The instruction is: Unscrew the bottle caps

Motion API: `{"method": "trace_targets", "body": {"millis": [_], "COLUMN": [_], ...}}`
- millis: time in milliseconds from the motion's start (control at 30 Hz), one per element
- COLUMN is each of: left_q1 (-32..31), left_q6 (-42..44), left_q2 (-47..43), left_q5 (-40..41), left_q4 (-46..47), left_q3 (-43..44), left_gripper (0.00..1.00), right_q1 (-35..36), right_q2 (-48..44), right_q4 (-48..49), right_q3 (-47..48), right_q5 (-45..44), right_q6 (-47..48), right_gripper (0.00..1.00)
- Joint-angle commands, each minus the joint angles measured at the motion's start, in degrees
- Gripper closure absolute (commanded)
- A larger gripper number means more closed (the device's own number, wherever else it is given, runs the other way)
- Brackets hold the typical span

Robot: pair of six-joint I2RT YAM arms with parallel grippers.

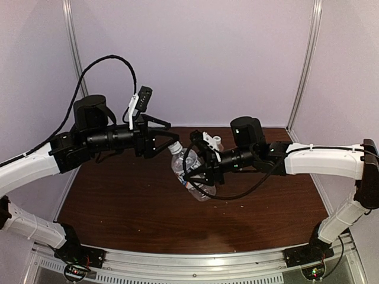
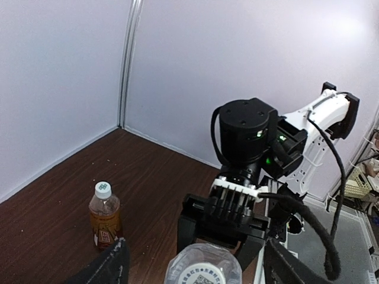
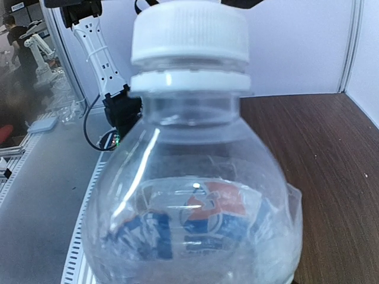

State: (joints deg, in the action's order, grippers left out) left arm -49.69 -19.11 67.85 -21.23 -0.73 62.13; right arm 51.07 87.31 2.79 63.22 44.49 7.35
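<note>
Pale walls are seen round a dark wooden bench (image 1: 130, 201), above which both arms meet near the middle. The clear bottle (image 3: 189, 195) is held off the bench, clamped about its labelled body by the right tool (image 1: 198, 174). Its long axis is tilted, with the neck pointed up and toward the left arm. Its white cap (image 3: 189, 32) is seated on the neck, with the collar ring just beneath.

The left tool (image 1: 170, 141) is set at that cap with its jaws apart. In the left wrist view one dark finger (image 2: 112, 263) is seen on each side of the cap, and no contact can be made out. The cap thus lies straight ahead of the left tool, roughly in line with it, and the left arm is plainly the nearer one.

It is judged that the coming move turns on this alignment: the jaws would have to be closed squarely on the cap before any twist about the bottle's axis.

The amber bottle (image 2: 105, 219) is stood upright on the bench toward the far edge, well apart from both tools, its own cap (image 2: 103, 189) in place.
</note>
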Motion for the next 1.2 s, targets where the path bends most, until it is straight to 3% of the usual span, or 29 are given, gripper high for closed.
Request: {"method": "trace_targets", "body": {"millis": [0,367,767,1000,1167], "left_q1": [0.59,0.74,0.74,0.74,0.74], "left_q6": [7.05,10.28,8.68,8.18,8.06], "left_q2": [-2.24,-0.98,1.49,1.58,1.67], "left_q5": [-11.08,-18.86,-21.73,-21.57,-21.21], "left_q4": [1.09,-0.40,0.44,2.48,2.49], "left_q3": [-0.52,0.25,0.63,0.45,0.49], "left_gripper": [0.21,0.25,0.47,0.52,0.63], "right_q1": [-0.19,-0.10,-0.11,-0.14,-0.09], "right_q2": [-0.63,0.69,1.15,1.42,1.08], "right_q4": [-0.06,-0.59,-0.68,-0.85,-0.94], "right_q3": [1.42,3.91,4.19,4.19,4.19], "right_q5": [8.44,16.62,16.69,16.66,16.39], "right_q6": [-0.49,-2.32,-2.42,-2.29,-2.17], "right_gripper": [0.51,0.51,0.51,0.51,0.51]}}
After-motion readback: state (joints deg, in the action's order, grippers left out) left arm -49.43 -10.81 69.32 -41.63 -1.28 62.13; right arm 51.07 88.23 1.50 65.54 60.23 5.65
